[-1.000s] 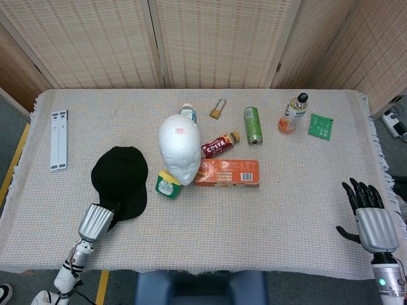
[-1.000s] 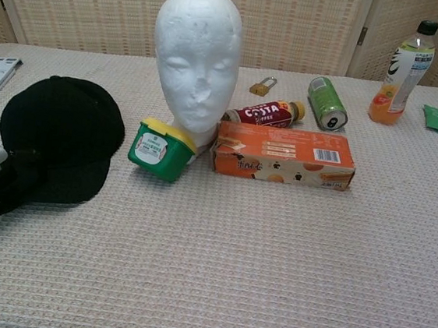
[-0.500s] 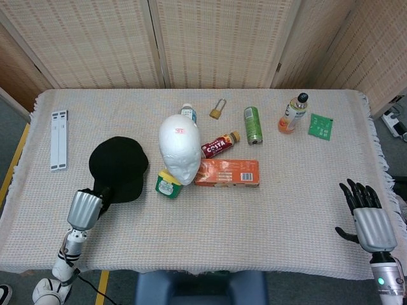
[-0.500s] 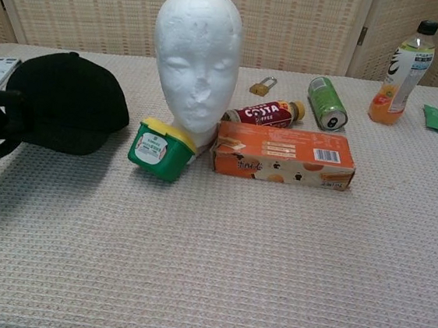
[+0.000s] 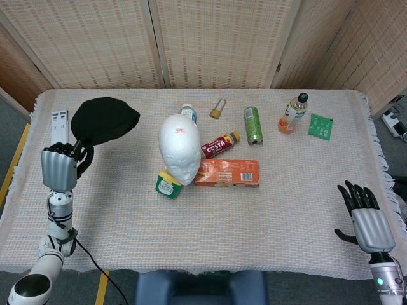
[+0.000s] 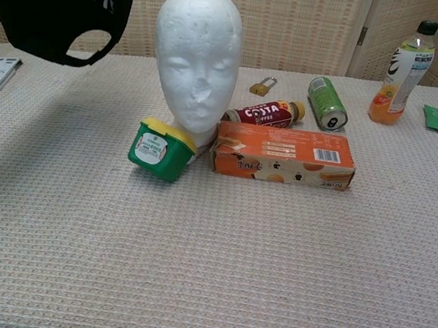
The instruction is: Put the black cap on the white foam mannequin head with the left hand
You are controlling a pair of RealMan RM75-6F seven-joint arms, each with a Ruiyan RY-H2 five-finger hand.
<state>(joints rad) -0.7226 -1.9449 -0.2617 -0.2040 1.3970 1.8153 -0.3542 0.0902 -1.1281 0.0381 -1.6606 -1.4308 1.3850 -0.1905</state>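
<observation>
The black cap [image 5: 104, 119] hangs in the air to the left of the white foam mannequin head [image 5: 180, 147], held by its brim in my left hand [image 5: 62, 165]. In the chest view the cap [image 6: 55, 4] fills the top left corner, level with the top of the foam head [image 6: 197, 56], its back opening and strap facing the camera; the left hand itself is out of that frame. The foam head stands upright mid-table. My right hand [image 5: 367, 217] hovers off the near right corner, fingers spread, holding nothing.
A green tub with a yellow lid [image 5: 167, 183] and an orange box [image 5: 227, 172] lean against the foam head's base. Behind are a Costa bottle [image 5: 219, 145], padlock [image 5: 217, 110], green can [image 5: 253, 124], juice bottle [image 5: 292, 114] and green packet [image 5: 320, 126]. A white bar [image 5: 57, 126] lies far left.
My left hand has lifted the cap off the table and carried it up and toward the far left. The right hand has barely moved.
</observation>
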